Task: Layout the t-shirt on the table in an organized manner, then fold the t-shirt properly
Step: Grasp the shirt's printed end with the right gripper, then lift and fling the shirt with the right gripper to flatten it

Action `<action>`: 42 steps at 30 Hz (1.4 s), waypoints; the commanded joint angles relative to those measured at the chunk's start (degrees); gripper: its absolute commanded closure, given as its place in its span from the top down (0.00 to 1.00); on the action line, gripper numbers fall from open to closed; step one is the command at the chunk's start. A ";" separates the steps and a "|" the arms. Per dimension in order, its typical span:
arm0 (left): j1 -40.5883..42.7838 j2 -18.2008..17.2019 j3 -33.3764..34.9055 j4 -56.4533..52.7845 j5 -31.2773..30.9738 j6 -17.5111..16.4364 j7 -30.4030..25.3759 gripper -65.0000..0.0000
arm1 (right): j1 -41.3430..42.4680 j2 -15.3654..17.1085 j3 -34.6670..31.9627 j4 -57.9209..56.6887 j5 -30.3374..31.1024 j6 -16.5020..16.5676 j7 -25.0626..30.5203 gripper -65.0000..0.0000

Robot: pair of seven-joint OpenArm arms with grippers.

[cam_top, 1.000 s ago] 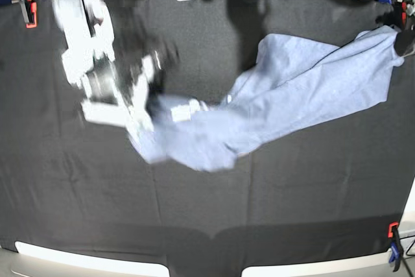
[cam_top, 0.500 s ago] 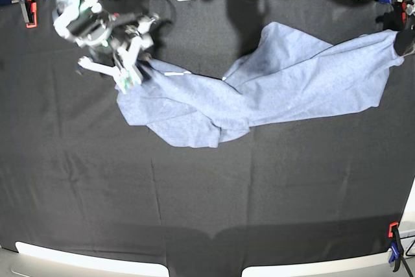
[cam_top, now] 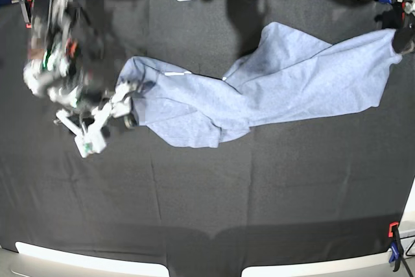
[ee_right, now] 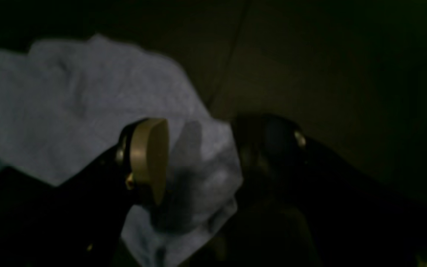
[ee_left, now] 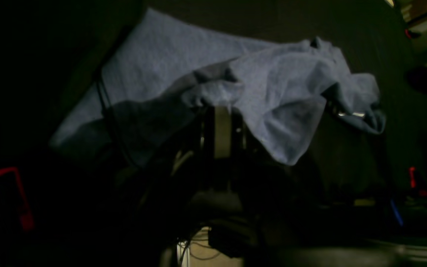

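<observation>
While clamps (cam_top: pixel 393 246) pin its corners, the table (cam_top: pixel 259 186) bears the t-shirt (cam_top: pixel 272 89).

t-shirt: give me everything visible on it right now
The t-shirt is light heathered blue-grey soft knit, stretched in a rumpled, twisted band across the black table, not flat. The left gripper is shut on its far-right end. Its other end lies between the open right gripper's fingers, unclamped. A small white strip shows near that end. No lettering visible.

The left gripper (ee_left: pixel 221 111) is pinching a bunched edge of the t-shirt (ee_left: pixel 265 89), which is stretching away across the table (ee_left: pixel 347 22) in wrinkled folds toward the far edge.
</observation>
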 commanded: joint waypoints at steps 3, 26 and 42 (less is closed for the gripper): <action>0.33 -0.94 -0.55 0.72 -1.70 -0.34 -1.14 0.00 | 4.72 0.74 0.28 -7.54 3.69 2.10 -1.81 0.61; 0.35 -0.94 -0.55 0.72 0.15 -0.34 -1.38 0.00 | 12.72 0.59 0.26 -25.44 15.91 13.29 -7.43 0.17; 0.33 -0.96 -0.55 0.72 0.13 -0.34 -3.34 0.00 | 14.25 1.70 8.09 -4.42 15.93 13.03 -6.27 0.00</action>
